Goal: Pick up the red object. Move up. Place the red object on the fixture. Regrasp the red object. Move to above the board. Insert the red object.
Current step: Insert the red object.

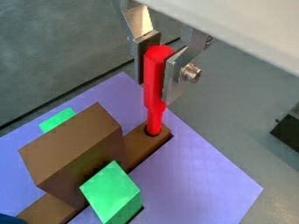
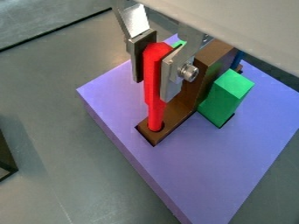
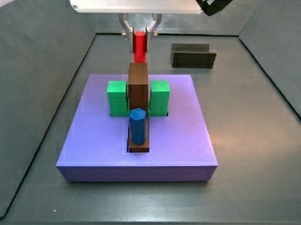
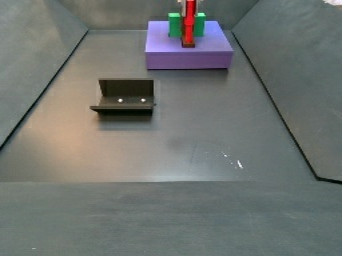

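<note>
My gripper (image 1: 158, 74) is shut on the red object (image 1: 153, 96), a thin upright red peg clamped near its top between the silver fingers (image 2: 176, 74). The peg's lower end sits in a round hole at the end of the long brown slotted block (image 1: 76, 149) on the purple board (image 1: 216, 175). In a side view the gripper (image 3: 140, 33) hangs over the far end of the brown block (image 3: 137, 86) with the red object (image 3: 140, 44) below it. The dark fixture (image 4: 124, 97) stands alone on the floor, well away from the board (image 4: 187, 57).
Two green blocks (image 3: 118, 97) (image 3: 160, 97) flank the brown block. A blue peg (image 3: 136, 125) stands upright in its near end. Grey walls enclose the dark floor (image 4: 187, 150). The fixture (image 3: 193, 56) sits beyond the board's far right corner.
</note>
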Motion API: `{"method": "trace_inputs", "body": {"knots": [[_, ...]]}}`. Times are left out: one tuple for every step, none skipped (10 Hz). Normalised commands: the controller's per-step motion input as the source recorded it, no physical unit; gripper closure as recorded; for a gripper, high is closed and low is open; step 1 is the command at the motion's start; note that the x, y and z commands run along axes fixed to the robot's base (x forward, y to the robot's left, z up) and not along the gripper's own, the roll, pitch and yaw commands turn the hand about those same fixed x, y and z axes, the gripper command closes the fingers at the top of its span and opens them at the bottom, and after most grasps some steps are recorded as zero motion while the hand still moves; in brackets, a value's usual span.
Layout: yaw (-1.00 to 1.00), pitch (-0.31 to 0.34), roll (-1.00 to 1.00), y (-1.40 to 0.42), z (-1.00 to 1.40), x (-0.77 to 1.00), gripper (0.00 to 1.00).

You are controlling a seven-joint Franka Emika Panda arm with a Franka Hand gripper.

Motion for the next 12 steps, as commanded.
{"method": "trace_inputs", "body": {"knots": [[0.03,-0.034,0.01,-0.05,-0.09,0.0,1.0],[0.03,-0.039,0.01,0.0,-0.13,0.0,1.0],[0.04,-0.041,0.02,0.0,-0.18,0.0,1.0],[0.05,-0.043,0.03,0.04,-0.19,0.1,1.0],[0.07,-0.034,0.02,0.02,-0.15,0.15,1.0],[0.09,-0.024,0.02,0.0,-0.13,0.18,1.0],[0.07,-0.029,0.02,0.0,-0.17,0.13,1.0],[0.02,-0.041,0.02,-0.02,-0.22,0.0,1.0],[0.0,-0.046,0.04,0.0,-0.29,0.0,1.0],[0.0,-0.067,0.05,0.0,-0.38,-0.09,1.0],[0.0,-0.071,0.07,-0.02,-0.36,-0.07,1.0],[0.0,-0.063,0.07,-0.05,-0.33,0.0,1.0]]}}
